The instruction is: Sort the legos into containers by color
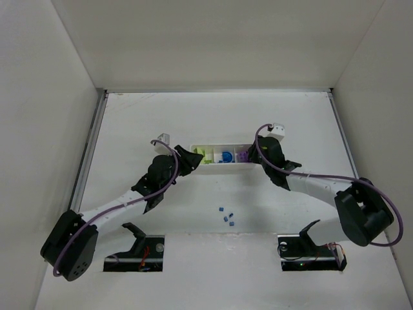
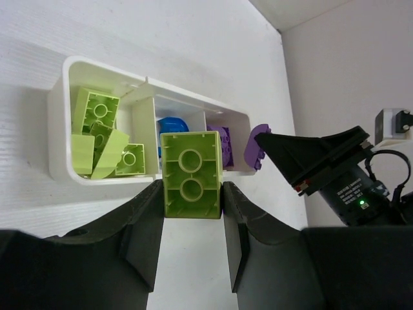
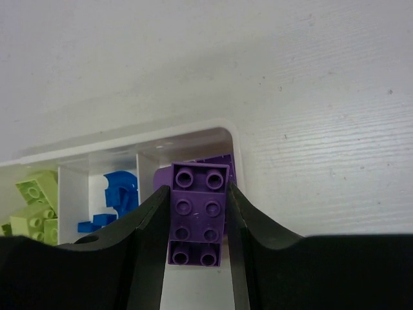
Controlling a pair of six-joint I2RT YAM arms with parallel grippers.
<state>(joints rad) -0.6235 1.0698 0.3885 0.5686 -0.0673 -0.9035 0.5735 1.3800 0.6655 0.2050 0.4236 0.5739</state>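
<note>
**Q:** Left side?
**A:** I am holding the left end effector (image 2: 191,194) pinched on a lime green brick (image 2: 191,169), beside the white tray's (image 2: 57,119) near wall.

**Q:** Right side?
**A:** I am holding the right end effector (image 3: 198,201) clamped on a purple brick (image 3: 198,223) at the tray's purple compartment (image 3: 235,152). Blue bits (image 1: 226,214) are lying on the table (image 1: 161,116).

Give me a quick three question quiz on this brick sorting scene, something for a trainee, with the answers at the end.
1. True or false: the left pincer is empty.
2. Which brick does the right pincer grip? A green, B blue, C purple.
3. Fill in: the small bits lying loose on the table, outside the tray, are ___.
Key: 1 false, it grips a green brick. 2 C, the purple brick. 3 blue.
</note>
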